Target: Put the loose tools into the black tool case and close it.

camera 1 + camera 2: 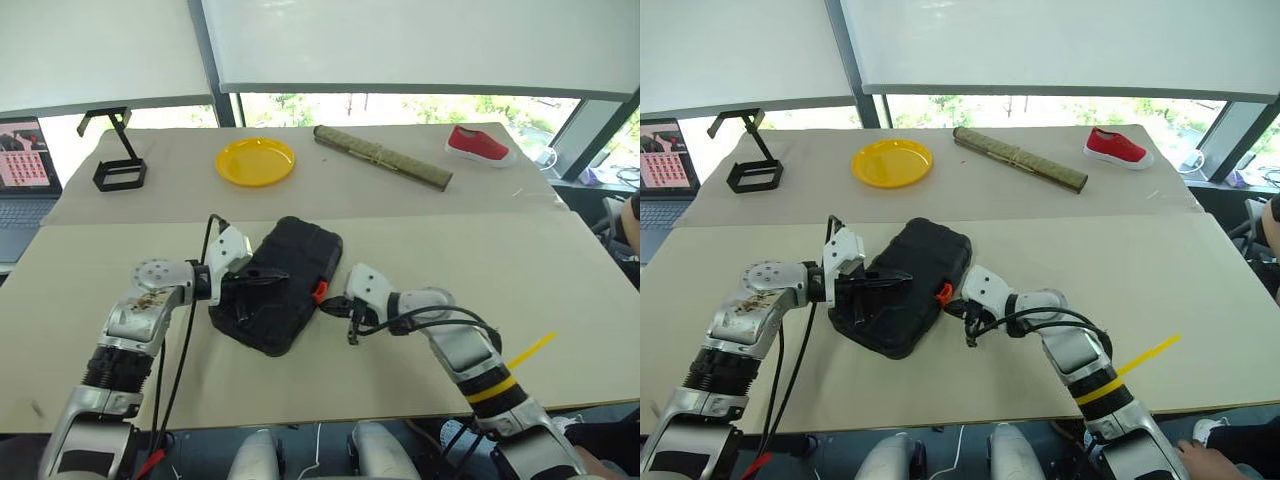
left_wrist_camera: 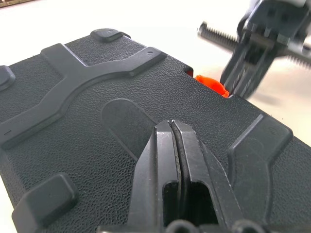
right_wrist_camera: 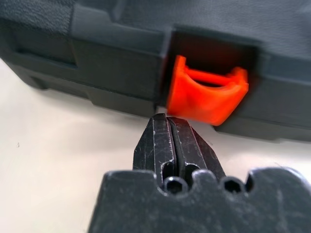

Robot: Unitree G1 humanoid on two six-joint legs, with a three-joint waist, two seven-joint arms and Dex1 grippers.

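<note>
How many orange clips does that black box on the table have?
1. A single orange latch sits on the side of the black tool case facing the right gripper. Other sides are hidden, so more could exist.

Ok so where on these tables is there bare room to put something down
Most room is on the near table, right of the right claw. Far table: a gap between the stand and the plate, another between the roll and the shoe. It's crowded around the case, with the left claw pressing on its lid.
</note>
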